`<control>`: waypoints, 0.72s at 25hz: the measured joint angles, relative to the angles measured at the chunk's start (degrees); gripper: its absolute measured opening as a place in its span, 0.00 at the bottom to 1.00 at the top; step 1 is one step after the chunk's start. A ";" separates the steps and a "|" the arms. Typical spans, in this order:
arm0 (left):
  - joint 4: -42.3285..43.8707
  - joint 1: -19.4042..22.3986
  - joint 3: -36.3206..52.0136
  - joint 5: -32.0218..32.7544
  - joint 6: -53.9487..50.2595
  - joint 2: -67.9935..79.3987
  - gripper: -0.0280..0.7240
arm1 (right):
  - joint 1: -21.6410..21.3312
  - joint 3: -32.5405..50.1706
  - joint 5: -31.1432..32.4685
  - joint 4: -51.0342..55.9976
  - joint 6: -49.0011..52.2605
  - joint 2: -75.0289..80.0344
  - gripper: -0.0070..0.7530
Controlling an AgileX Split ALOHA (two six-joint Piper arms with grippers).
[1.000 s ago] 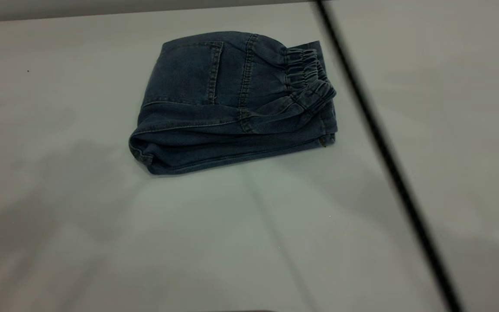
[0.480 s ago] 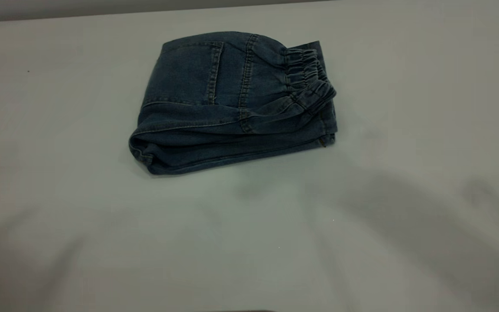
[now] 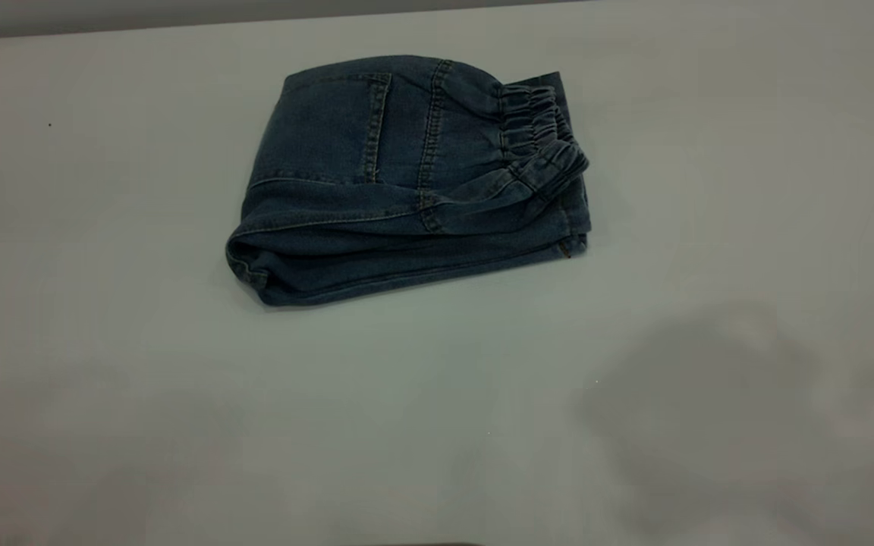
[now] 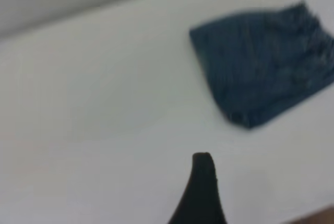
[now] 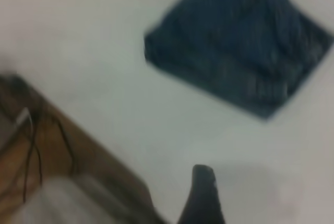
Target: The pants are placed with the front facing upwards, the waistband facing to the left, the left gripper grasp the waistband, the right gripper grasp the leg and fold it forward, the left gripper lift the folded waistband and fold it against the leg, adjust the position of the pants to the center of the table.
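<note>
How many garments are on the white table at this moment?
1. The folded blue denim pants lie on the white table, toward its far side in the exterior view, gathered elastic waistband at their right end. Nothing seems hidden beneath them, though the fold could cover something.

No readable text, label or number appears anywhere.

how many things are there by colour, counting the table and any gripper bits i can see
Blue: 1, the folded pants, waistband at the exterior view's right.
White: 1, the table.
Black: 2, one finger of the left gripper and one finger of the right gripper, each seen only in its own wrist view, off the pants.
Total: 4.
</note>
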 joint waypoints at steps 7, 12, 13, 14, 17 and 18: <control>0.50 0.00 19.02 0.00 -1.95 -7.70 0.80 | 0.00 24.87 -0.53 -0.45 -0.42 -14.87 0.66; 0.56 0.00 30.23 -0.24 -2.02 -12.61 0.80 | 0.00 38.60 -1.53 -2.86 -0.42 -24.68 0.66; 0.62 0.00 32.11 -0.24 -2.02 -13.32 0.80 | 0.00 41.10 -1.99 -3.93 -0.42 -26.35 0.66; 0.62 0.00 33.51 -0.30 -2.13 -14.12 0.80 | 0.00 43.34 -2.25 -5.10 -0.25 -28.34 0.66; 0.62 0.00 36.51 -1.38 -3.40 -15.92 0.80 | 0.00 48.40 -3.54 -7.95 3.28 -34.00 0.66; 0.62 0.00 36.93 -2.00 -4.12 -16.19 0.80 | 0.00 49.95 -4.35 -8.69 4.72 -36.07 0.66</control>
